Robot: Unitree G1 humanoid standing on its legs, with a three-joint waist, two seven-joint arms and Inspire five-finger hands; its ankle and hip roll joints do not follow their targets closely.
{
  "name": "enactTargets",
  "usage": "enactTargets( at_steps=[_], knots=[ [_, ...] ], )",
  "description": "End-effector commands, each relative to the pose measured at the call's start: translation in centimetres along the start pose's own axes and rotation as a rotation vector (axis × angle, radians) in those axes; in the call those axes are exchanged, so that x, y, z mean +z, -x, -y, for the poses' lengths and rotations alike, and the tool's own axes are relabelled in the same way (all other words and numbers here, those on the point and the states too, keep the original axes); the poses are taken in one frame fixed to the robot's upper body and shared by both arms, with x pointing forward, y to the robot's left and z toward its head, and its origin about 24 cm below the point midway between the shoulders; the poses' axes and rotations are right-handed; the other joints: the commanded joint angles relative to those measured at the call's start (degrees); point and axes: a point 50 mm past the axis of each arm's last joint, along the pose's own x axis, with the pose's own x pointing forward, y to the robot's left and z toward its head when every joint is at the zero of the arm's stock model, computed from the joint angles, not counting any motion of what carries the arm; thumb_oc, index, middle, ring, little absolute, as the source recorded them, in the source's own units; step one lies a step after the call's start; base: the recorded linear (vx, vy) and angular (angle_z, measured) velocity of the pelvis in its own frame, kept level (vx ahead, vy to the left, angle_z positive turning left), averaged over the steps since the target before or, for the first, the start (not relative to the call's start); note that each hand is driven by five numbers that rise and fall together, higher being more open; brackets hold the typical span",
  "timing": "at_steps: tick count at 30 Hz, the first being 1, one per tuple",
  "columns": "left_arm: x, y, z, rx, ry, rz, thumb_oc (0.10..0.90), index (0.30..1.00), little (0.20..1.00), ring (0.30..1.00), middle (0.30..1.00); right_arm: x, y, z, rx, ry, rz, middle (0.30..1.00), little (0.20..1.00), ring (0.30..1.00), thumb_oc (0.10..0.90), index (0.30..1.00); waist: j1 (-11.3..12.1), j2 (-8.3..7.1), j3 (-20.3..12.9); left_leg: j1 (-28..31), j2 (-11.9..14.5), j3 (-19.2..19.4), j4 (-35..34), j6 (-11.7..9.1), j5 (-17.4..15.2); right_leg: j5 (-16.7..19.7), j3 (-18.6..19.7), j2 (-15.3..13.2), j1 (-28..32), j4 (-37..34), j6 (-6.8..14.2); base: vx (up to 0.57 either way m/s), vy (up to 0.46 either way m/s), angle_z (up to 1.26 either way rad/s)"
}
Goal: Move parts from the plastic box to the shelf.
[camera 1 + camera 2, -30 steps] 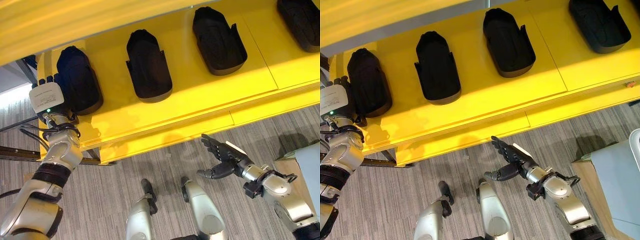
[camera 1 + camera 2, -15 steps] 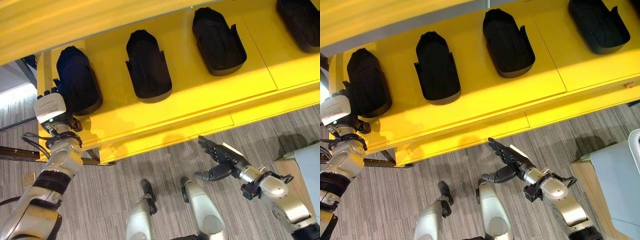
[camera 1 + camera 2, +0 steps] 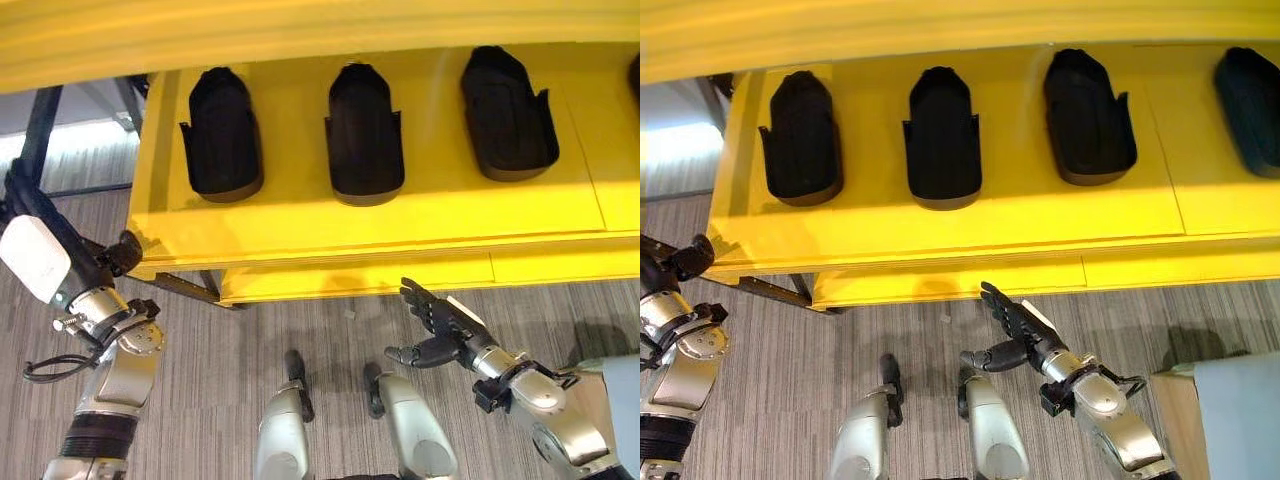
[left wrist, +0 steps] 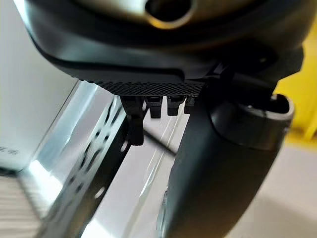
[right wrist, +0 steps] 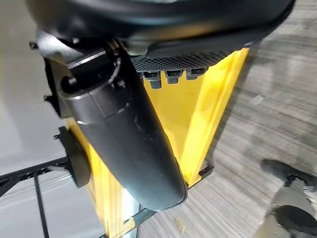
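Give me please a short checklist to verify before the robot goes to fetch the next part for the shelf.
1. Right robot hand free: ok. Its fingers are straight, it holds nothing, and it is over the floor in front of the yellow shelf.
2. Left robot hand free: ok. It is beside the shelf's left end, off the shelf.
3. Placed parts lie safely: ok. Four black parts lie in a row on the shelf, apart from each other.
4. Room for another part: ok, bare yellow surface shows between the parts.
5. Parts left to fetch: cannot tell. The pale object at the lower right may be the box, but its inside is hidden.
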Motion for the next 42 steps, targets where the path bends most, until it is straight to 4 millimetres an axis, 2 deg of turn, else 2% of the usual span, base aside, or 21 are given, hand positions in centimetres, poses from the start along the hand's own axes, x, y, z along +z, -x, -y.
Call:
enactTargets(
  at_steps=[1, 4, 7, 11, 12, 15, 18, 23, 26, 29, 34, 42],
  knots=[
    [3.9, -3.5, -2.5, 0.142, 0.132, 0.229, 0.900, 1.000, 1.000, 1.000, 1.000, 3.4, -0.6, -1.3, 0.018, -0.028, 0.239, 1.000, 1.000, 1.000, 0.900, 1.000, -1.45, -2.42, -5.37, 0.63, -0.77, -1.69, 2.45, 2.69, -4.72, 1.01, -2.73, -3.48, 2.70, -3.18, 1.74, -0.01, -0.032, 0.08],
    [4.5, -2.4, -1.4, -0.011, 0.174, 0.261, 0.900, 1.000, 1.000, 1.000, 1.000, 2.9, -0.4, -1.1, -0.002, -0.033, 0.229, 1.000, 1.000, 1.000, 0.900, 1.000, -1.46, -2.90, -6.45, 1.93, -0.85, -1.66, 0.82, 2.43, -4.47, 1.87, -2.63, -3.12, 4.39, -5.97, 2.28, 0.00, -0.012, 0.05],
    [4.3, -0.6, -0.4, -0.164, 0.214, 0.260, 0.900, 1.000, 1.000, 1.000, 1.000, 2.2, 0.1, -0.8, -0.024, -0.041, 0.219, 1.000, 1.000, 1.000, 0.900, 1.000, -1.48, -3.20, -7.74, 3.96, -1.04, -1.66, -1.80, 2.13, -3.95, 2.92, -2.37, -2.87, 6.39, -9.41, 2.92, 0.00, 0.002, 0.01],
    [3.1, 3.8, 1.1, -0.421, 0.253, 0.261, 0.900, 1.000, 1.000, 1.000, 1.000, 0.9, 1.3, -0.1, -0.070, -0.079, 0.193, 1.000, 1.000, 1.000, 0.900, 1.000, -1.30, -3.59, -10.93, 8.01, -1.43, -1.87, -7.68, 1.44, -2.49, 6.05, -2.12, -3.31, 10.16, -16.96, 4.65, 0.06, 0.039, 0.02],
    [2.9, 4.4, 1.3, -0.460, 0.262, 0.251, 0.900, 1.000, 1.000, 1.000, 1.000, 0.7, 1.4, 0.0, -0.073, -0.082, 0.187, 1.000, 1.000, 1.000, 0.900, 1.000, -1.29, -3.60, -11.46, 8.57, -1.39, -1.93, -8.61, 1.28, -2.21, 6.59, -2.13, -3.48, 10.67, -18.09, 4.95, 0.08, 0.071, 0.06],
    [1.5, 8.8, 2.7, -0.792, 0.277, 0.187, 0.900, 1.000, 1.000, 1.000, 1.000, -0.1, 2.1, 0.5, -0.130, -0.108, 0.165, 1.000, 1.000, 1.000, 0.900, 1.000, -1.12, -3.47, -14.45, 12.10, -0.63, -1.72, -15.04, 0.10, 0.22, 11.06, -1.03, -4.53, 13.40, -25.50, 6.92, 0.05, 0.081, 0.09],
    [0.8, 10.6, 2.6, -0.890, 0.337, 0.143, 0.900, 1.000, 1.000, 1.000, 1.000, -0.5, 2.8, 1.5, -0.208, -0.146, 0.163, 1.000, 1.000, 1.000, 0.900, 1.000, -0.87, -3.37, -16.01, 13.66, -0.12, -0.64, -17.52, -0.36, 0.56, 13.00, -1.44, -5.46, 15.20, -29.39, 7.80, 0.02, 0.062, 0.05],
    [-1.3, 12.8, 2.2, -0.932, 0.485, -0.070, 0.900, 1.000, 1.000, 1.000, 1.000, -1.2, 4.0, 2.5, -0.343, -0.220, 0.170, 1.000, 1.000, 1.000, 0.900, 1.000, -1.00, -3.40, -18.28, 14.69, 0.48, 1.54, -17.79, -0.81, -0.45, 16.04, -2.90, -6.90, 17.52, -34.85, 9.07, 0.01, 0.069, -0.03],
    [-1.7, 14.1, 2.3, -0.943, 0.521, -0.114, 0.900, 1.000, 1.000, 1.000, 1.000, -1.8, 4.5, 2.7, -0.425, -0.277, 0.161, 1.000, 1.000, 1.000, 0.900, 1.000, -1.42, -3.67, -19.67, 15.67, 0.28, 3.23, -17.79, -0.53, -1.26, 16.88, -3.32, -7.11, 18.27, -36.38, 9.33, 0.03, 0.064, -0.21],
    [-1.8, 14.5, 2.1, -0.958, 0.533, -0.154, 0.900, 1.000, 1.000, 1.000, 1.000, -2.5, 4.8, 2.6, -0.450, -0.295, 0.123, 1.000, 1.000, 1.000, 0.900, 1.000, -1.75, -3.84, -20.62, 16.43, -0.10, 4.25, -17.79, -0.22, -1.98, 17.30, -3.38, -7.22, 18.73, -37.28, 9.58, 0.03, 0.037, -0.11],
    [-3.4, 15.7, 2.7, -1.001, 0.580, -0.346, 0.900, 1.000, 1.000, 1.000, 1.000, -3.6, 4.6, 2.4, -0.500, -0.323, 0.061, 1.000, 1.000, 1.000, 0.900, 1.000, -2.02, -3.82, -21.58, 17.44, -0.43, 5.17, -17.79, 0.07, -2.72, 17.23, -3.40, -7.16, 19.15, -37.42, 9.63, 0.03, 0.022, -0.07],
    [-3.5, 16.2, 2.7, -1.059, 0.609, -0.393, 0.900, 1.000, 1.000, 1.000, 1.000, -3.3, 5.2, 3.0, -0.526, -0.266, 0.053, 1.000, 1.000, 1.000, 0.900, 1.000, -2.44, -4.10, -22.37, 18.85, -0.55, 6.35, -17.79, 0.63, -3.55, 17.13, -3.39, -7.28, 19.81, -37.54, 9.80, 0.02, 0.007, -0.03]
  ],
)
